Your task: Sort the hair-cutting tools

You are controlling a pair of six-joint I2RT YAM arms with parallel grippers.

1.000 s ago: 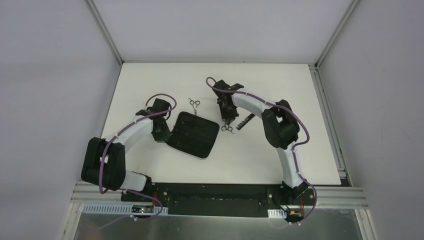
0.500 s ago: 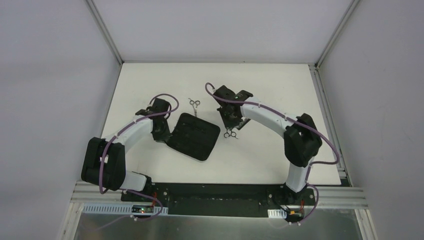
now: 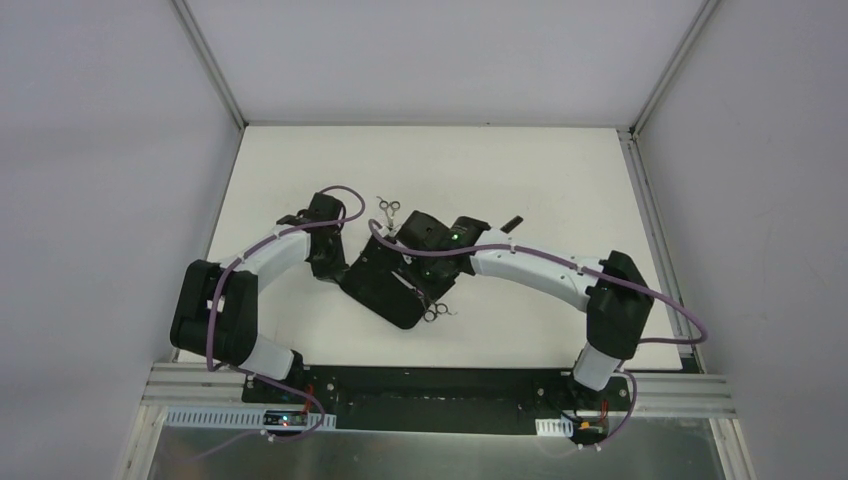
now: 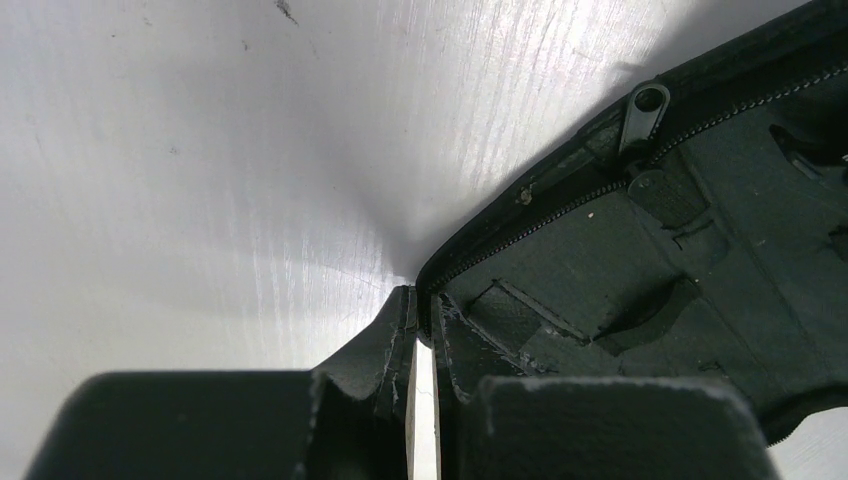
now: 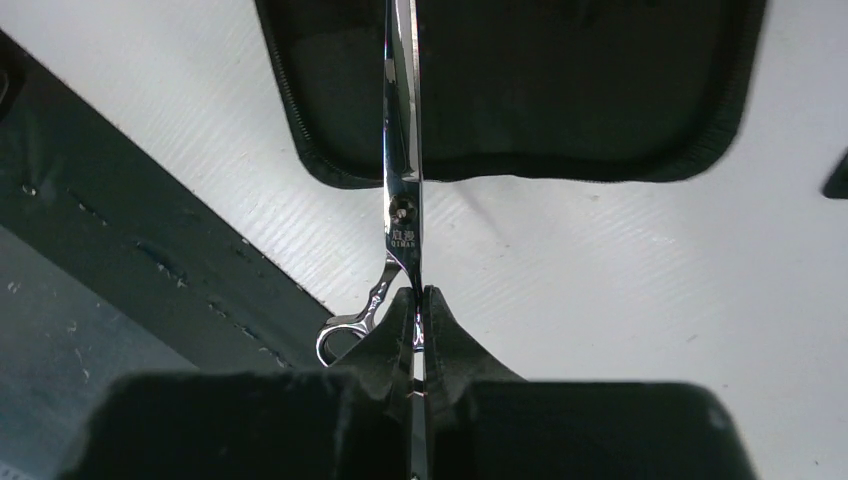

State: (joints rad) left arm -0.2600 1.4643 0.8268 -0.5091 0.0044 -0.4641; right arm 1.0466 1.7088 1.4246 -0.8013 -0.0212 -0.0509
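My right gripper [image 3: 428, 296] [image 5: 418, 295] is shut on silver ring-handled scissors [image 3: 434, 314] [image 5: 403, 180]. It holds them by the shank above the near edge of the open black zip case [image 3: 385, 290] [image 5: 560, 90], blades pointing over the case. My left gripper [image 3: 335, 268] [image 4: 422, 305] is shut on the case's left rim [image 4: 470, 260], next to the zipper pull [image 4: 643, 105]. A second pair of silver scissors [image 3: 388, 208] lies on the table beyond the case. A thin black stick-like tool [image 3: 512, 222] lies to the right behind my right arm.
White table [image 3: 300, 160] with grey walls on three sides. The dark base rail [image 3: 420, 385] [image 5: 110, 250] runs along the near edge, close under the held scissors' rings. A dark object tip [image 5: 838, 175] shows at the right edge of the right wrist view.
My right arm has swung left and toward the near edge, carrying the scissors from right of the case to over its near corner. The case has shifted slightly in my left gripper.
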